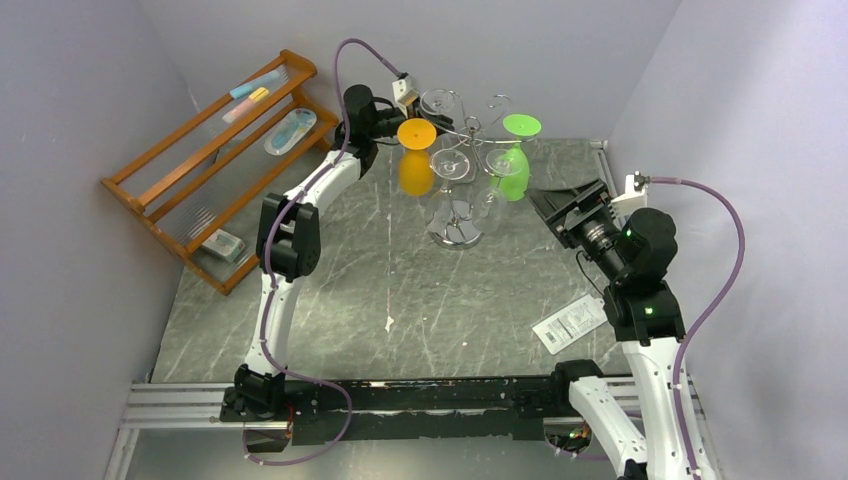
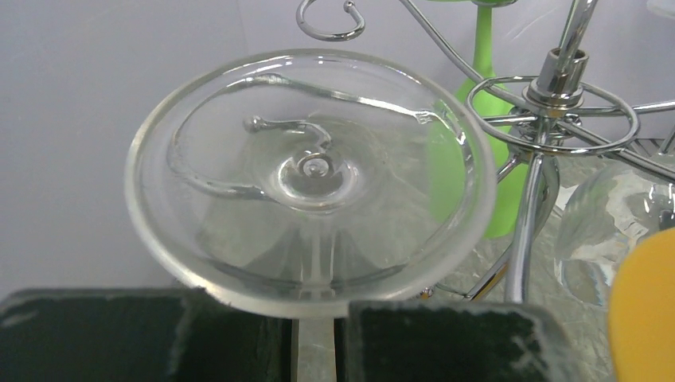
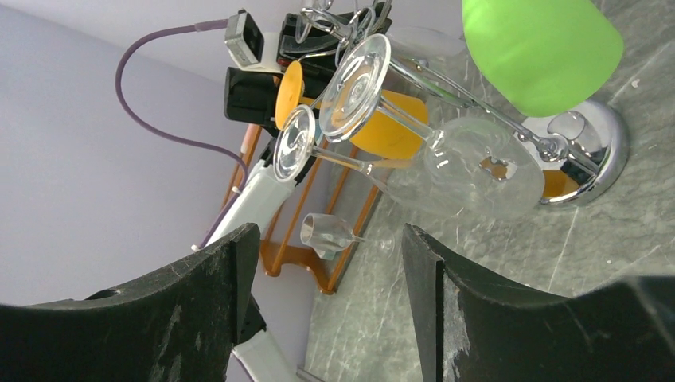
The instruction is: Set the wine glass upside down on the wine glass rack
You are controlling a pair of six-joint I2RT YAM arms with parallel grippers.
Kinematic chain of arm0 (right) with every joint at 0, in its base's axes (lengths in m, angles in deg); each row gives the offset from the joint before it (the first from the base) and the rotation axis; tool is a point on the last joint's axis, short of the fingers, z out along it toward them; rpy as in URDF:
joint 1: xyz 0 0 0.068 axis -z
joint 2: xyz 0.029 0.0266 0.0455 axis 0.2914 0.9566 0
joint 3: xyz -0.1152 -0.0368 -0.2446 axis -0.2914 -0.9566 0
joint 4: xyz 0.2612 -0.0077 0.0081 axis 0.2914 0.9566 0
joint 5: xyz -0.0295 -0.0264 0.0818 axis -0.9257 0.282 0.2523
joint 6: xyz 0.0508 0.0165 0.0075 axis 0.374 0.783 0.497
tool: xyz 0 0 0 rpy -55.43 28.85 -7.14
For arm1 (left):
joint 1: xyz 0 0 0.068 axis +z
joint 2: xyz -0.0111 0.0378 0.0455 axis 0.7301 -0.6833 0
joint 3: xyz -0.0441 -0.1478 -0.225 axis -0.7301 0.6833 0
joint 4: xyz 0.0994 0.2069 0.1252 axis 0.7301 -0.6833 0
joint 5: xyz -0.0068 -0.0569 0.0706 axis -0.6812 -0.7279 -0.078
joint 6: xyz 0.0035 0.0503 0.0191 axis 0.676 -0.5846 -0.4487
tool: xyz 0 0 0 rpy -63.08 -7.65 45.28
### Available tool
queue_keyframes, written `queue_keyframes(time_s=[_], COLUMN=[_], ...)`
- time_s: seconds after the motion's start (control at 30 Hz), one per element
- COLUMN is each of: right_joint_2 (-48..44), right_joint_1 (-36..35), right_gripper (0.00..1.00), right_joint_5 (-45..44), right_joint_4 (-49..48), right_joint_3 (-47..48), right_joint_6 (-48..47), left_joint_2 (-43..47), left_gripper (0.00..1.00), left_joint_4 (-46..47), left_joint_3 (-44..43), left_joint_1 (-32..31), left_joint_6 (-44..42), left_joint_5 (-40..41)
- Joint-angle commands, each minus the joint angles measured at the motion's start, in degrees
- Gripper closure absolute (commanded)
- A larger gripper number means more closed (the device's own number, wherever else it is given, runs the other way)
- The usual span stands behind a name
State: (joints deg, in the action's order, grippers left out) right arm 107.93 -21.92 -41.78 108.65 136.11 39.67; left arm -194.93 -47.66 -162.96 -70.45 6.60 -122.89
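Note:
A clear wine glass (image 2: 310, 175) faces the left wrist camera foot-first, and its stem runs down between the black fingers (image 2: 446, 338). My left gripper (image 2: 318, 318) is shut on that stem. A curled wire arm of the wine glass rack (image 2: 557, 87) shows through the foot, right behind it. In the top view my left gripper (image 1: 385, 128) is at the left side of the silver rack (image 1: 455, 235), partly hidden by an orange glass. My right gripper (image 1: 548, 200) hovers to the right of the rack, open, with only table between its fingers (image 3: 199, 302).
An orange glass (image 1: 415, 150), a green glass (image 1: 515, 150) and two clear glasses (image 3: 477, 171) hang upside down on the rack. An orange-brown wooden shelf (image 1: 215, 150) lines the left wall. A white label (image 1: 572, 322) lies by the right arm. Walls close in on three sides.

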Motion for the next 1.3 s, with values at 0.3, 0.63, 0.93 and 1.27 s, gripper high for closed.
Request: queue_keyframes(time_s=[0.3,0.63,0.93,1.27], right_joint_2=[-1.0,-1.2,-0.7,3.2], right_joint_1=[-0.2,-0.2,-0.2,-0.2], right_gripper=[0.31,0.32,0.32,0.32], right_joint_5=[0.1,0.2,0.7,4.2], right_joint_4=[0.1,0.2,-0.7,-7.7], right_joint_3=[-1.6,-2.2,-3.1,-1.2], right_joint_6=[0.2,0.3,-0.6,-6.0], left_joint_2=[0.8,-1.4,-2.4,-2.2], left_gripper=[0.95,0.95,0.95,0.95], left_joint_4=[8.6,6.5,-0.7,1.0], left_joint_3=[0.0,-3.4,-6.9,-6.1], left_joint_1=[-0.6,-0.8,-1.8,-2.0], left_joint_6=[0.5,-0.7,-6.6,-6.5], left_joint_5=[-5.0,-5.8,-3.1,-2.7])
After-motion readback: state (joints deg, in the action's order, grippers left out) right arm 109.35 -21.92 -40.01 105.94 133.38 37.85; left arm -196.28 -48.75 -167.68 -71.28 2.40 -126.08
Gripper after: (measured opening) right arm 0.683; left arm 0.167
